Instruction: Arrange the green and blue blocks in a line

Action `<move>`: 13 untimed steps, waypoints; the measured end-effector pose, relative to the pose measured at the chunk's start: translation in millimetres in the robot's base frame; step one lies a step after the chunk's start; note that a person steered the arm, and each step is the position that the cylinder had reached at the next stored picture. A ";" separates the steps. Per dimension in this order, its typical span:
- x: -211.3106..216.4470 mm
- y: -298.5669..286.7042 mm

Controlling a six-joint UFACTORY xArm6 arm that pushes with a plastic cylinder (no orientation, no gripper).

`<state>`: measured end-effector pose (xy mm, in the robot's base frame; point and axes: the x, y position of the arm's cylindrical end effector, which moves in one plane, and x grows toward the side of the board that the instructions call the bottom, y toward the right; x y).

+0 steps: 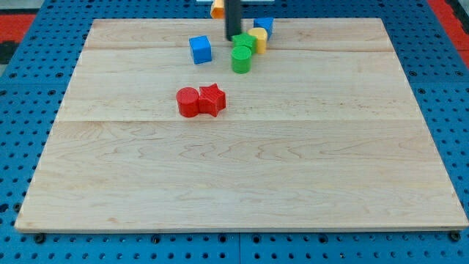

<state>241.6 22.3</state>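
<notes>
The board (pixel 242 169) is pale wood with a smooth, dull top and long grain lines. On it, the blue cube (pixel 199 49), green cylinder (pixel 241 60) and red blocks (pixel 200 101) look like smooth plastic, faintly shiny. My tip (pixel 232 37) looks dark and dull.

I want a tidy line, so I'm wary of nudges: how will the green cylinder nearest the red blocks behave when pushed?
The green cylinder stands on its flat end, so it will probably slide, not roll. Its round side may let my tip slip off, swerving it. It looks small, likely light.
</notes>
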 end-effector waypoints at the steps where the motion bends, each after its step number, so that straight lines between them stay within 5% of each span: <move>1: -12.2 13.9; 3: -49.2 -9.5; 7: -48.7 171.7; 10: -11.3 77.5; 13: -17.3 76.8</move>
<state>224.3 99.2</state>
